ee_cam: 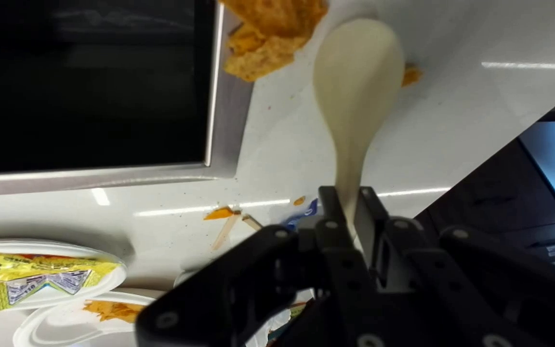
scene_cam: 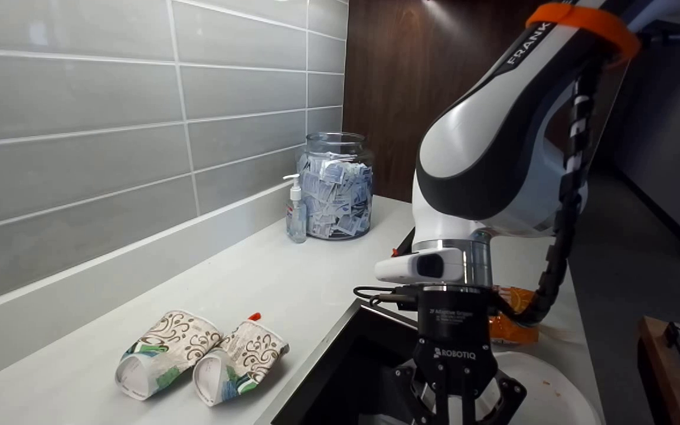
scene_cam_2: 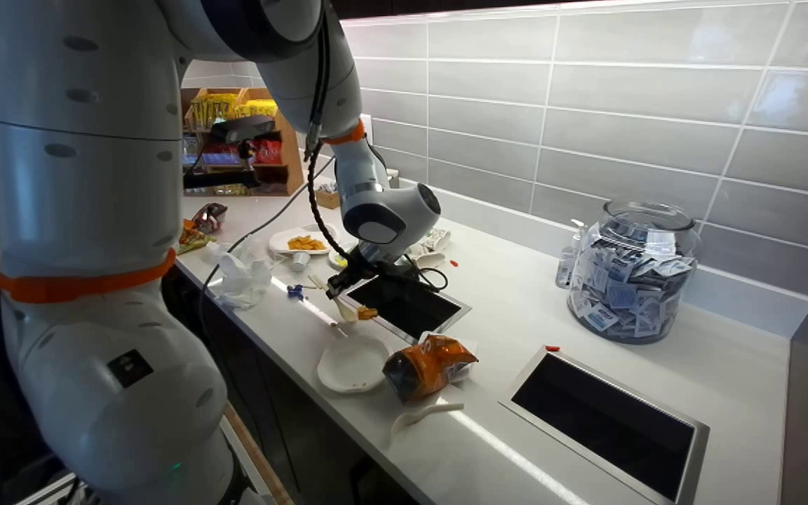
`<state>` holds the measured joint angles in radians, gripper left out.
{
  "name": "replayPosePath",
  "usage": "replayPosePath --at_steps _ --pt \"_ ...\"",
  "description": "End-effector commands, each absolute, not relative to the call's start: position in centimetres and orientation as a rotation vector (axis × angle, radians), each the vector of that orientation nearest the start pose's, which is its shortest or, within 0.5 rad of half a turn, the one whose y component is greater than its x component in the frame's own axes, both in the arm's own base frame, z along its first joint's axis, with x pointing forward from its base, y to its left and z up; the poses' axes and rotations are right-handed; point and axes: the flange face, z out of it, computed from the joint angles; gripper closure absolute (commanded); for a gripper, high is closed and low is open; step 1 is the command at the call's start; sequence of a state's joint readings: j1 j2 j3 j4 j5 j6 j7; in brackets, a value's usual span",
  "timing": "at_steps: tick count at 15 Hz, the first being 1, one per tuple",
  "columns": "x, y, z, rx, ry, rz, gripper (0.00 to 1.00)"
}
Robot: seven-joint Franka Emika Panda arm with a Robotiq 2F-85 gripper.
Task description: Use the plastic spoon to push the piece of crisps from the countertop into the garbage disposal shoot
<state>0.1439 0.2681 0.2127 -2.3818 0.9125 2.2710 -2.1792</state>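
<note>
My gripper (ee_cam: 353, 202) is shut on the handle of the cream plastic spoon (ee_cam: 359, 67) in the wrist view. The spoon's bowl points away from the fingers, low over the countertop (ee_cam: 287, 140). Orange crisps (ee_cam: 272, 43) lie left of the bowl, partly over the metal rim of the dark disposal chute (ee_cam: 113, 86). A small crisp piece shows right of the bowl. In an exterior view the gripper (scene_cam_2: 334, 287) is beside the chute (scene_cam_2: 404, 305), with the spoon (scene_cam_2: 346, 310) next to the crisps (scene_cam_2: 367, 313). In an exterior view the spoon and crisps are out of frame.
A white plate (scene_cam_2: 351, 379), an orange bag (scene_cam_2: 439, 365) and another pale spoon (scene_cam_2: 418, 416) lie nearby. A second chute (scene_cam_2: 607, 428) and a glass jar (scene_cam_2: 632, 280) are farther along. Two crumpled cups (scene_cam: 169, 348) lie by the wall. Wooden sticks and crumbs lie on the counter.
</note>
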Motion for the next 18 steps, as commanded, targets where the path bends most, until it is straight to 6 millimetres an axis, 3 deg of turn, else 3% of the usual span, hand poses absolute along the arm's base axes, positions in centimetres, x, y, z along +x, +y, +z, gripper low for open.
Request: replayPosePath --at_steps 1,18 --pt "43.4 18.6 18.8 -1.512 -1.944 -0.348 0.97" --pt "46.1 19.1 19.7 -1.515 -2.030 -0.379 0.97"
